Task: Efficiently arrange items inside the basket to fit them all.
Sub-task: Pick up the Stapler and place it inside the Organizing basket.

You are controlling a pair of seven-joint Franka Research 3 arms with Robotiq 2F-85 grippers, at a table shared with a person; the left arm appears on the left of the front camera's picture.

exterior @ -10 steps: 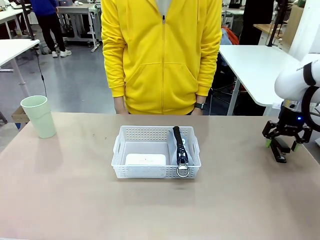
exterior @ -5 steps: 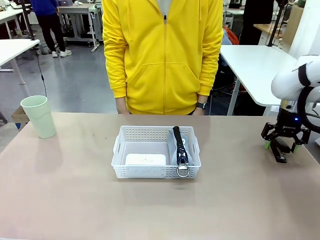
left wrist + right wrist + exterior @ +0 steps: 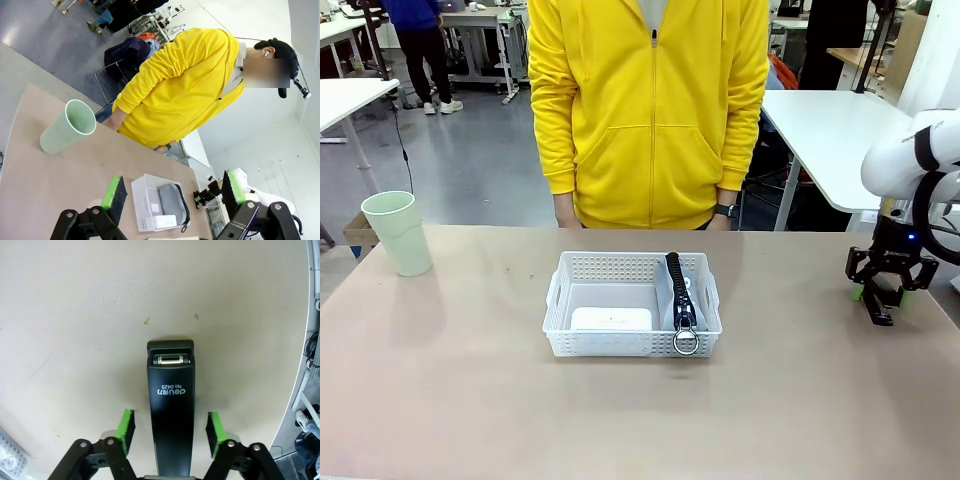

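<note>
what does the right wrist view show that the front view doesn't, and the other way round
Right wrist view: the print and metal hinge on top of the black stapler, and a gap between it and each green pad of the right gripper.
Front view: the basket holding the white box and grey pouch, the green cup far left, the person behind the table.
Both: the stapler lying on the table under the closing right gripper.
</note>
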